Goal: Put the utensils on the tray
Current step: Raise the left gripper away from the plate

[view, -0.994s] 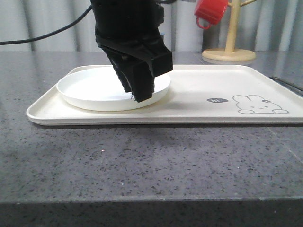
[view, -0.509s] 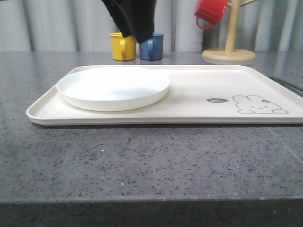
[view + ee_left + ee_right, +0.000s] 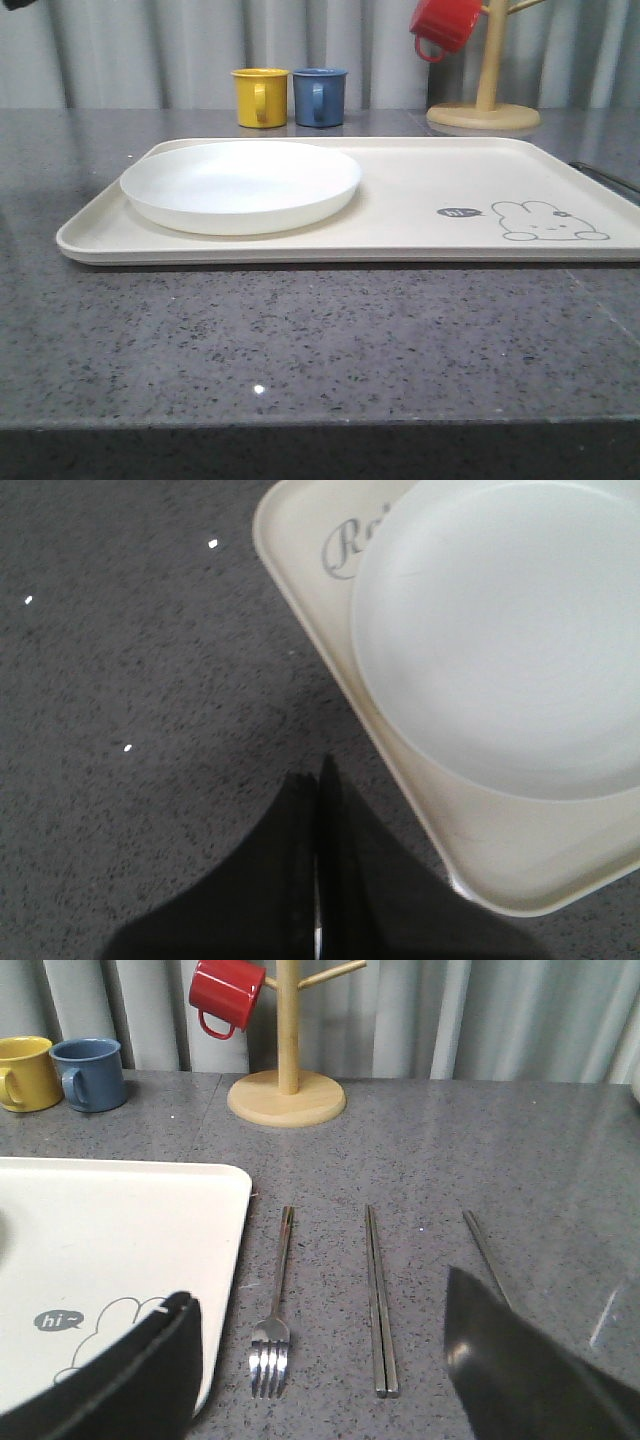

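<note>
- Three silver utensils are lying on the dark speckled stone table (image 3: 300, 340) to the right of the tray (image 3: 420, 190), none of them on it: the fork (image 3: 277, 1300) just beside the tray's right edge, the chopsticks (image 3: 378, 1300) further right, and a slim handle (image 3: 485, 1255) beyond those, its near part passing behind a gripper finger, so I cannot say for certain it is the spoon.
- The cream tray is sitting flat on the table with a white plate (image 3: 240, 185) resting on its left half and a line-drawn rabbit (image 3: 545, 222) at its near right.
- A yellow mug (image 3: 259, 97) and a blue mug (image 3: 319, 96) are standing side by side behind the tray, against a grey pleated curtain (image 3: 130, 50).
- A red mug (image 3: 445, 25) is hanging from a wooden mug tree (image 3: 485, 100) at the far right.
- The left gripper (image 3: 318, 860) is hovering over bare table just off the tray's left corner, its jaws pressed together with nothing between them.
- The right gripper (image 3: 320, 1360) is poised above the fork and chopsticks, jaws spread wide apart.
</note>
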Robot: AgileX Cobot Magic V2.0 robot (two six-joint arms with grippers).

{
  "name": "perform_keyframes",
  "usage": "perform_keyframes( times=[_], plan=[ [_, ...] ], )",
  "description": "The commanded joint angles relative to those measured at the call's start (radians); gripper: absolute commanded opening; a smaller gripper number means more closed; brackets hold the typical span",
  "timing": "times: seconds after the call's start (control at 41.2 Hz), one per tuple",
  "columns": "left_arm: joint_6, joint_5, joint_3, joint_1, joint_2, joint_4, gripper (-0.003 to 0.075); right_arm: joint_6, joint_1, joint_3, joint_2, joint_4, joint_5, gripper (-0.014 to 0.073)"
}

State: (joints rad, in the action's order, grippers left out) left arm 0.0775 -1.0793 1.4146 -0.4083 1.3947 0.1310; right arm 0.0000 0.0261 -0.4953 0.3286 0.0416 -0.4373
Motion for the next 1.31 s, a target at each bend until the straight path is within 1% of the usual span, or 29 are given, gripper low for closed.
perform_keyframes(
  times=[0.0, 0.145, 0.218, 0.436, 0.558, 0.63, 0.752, 0.873, 0.97, 1.091, 1.285],
  plan=[
    [-0.016, 0.115, -0.059, 0.061, -0.106, -0.042, -0.0019, 0.0, 0.006, -0.032, 0.014, -0.003, 0.086, 0.0536],
    [-0.016, 0.243, -0.216, 0.137, -0.224, -0.072, -0.0019, 0.0, 0.006, -0.032, 0.014, -0.003, 0.086, 0.0536],
    [-0.016, 0.321, -0.3, 0.15, -0.288, -0.072, -0.0019, 0.0, 0.006, -0.032, 0.014, -0.003, 0.086, 0.0536],
    [-0.016, 0.616, -0.6, 0.148, -0.545, -0.088, -0.0019, 0.0, 0.006, -0.032, 0.014, -0.003, 0.086, 0.0536],
    [-0.016, 0.719, -0.765, 0.148, -0.706, -0.092, -0.0019, 0.0, 0.006, -0.032, 0.014, -0.003, 0.086, 0.0536],
    [-0.016, 0.738, -0.854, 0.148, -0.808, -0.092, -0.0019, 0.0, 0.006, -0.032, 0.014, -0.003, 0.086, 0.0536],
    [-0.016, 0.74, -0.959, 0.148, -0.996, -0.092, -0.0019, 0.0, 0.006, -0.032, 0.014, -0.003, 0.086, 0.0536],
    [-0.016, 0.744, -1.011, 0.148, -1.171, -0.092, -0.0019, 0.0, 0.006, -0.032, 0.014, -0.003, 0.086, 0.0536],
    [-0.016, 0.735, -1.03, 0.148, -1.272, -0.092, -0.0019, 0.0, 0.006, -0.032, 0.014, -0.003, 0.086, 0.0536],
    [-0.016, 0.733, -1.037, 0.148, -1.341, -0.092, -0.0019, 0.0, 0.006, -0.032, 0.014, -0.003, 0.086, 0.0536],
    [-0.016, 0.733, -1.037, 0.148, -1.346, -0.092, -0.0019, 0.0, 0.006, -0.032, 0.014, -0.003, 0.086, 0.0536]
  ],
)
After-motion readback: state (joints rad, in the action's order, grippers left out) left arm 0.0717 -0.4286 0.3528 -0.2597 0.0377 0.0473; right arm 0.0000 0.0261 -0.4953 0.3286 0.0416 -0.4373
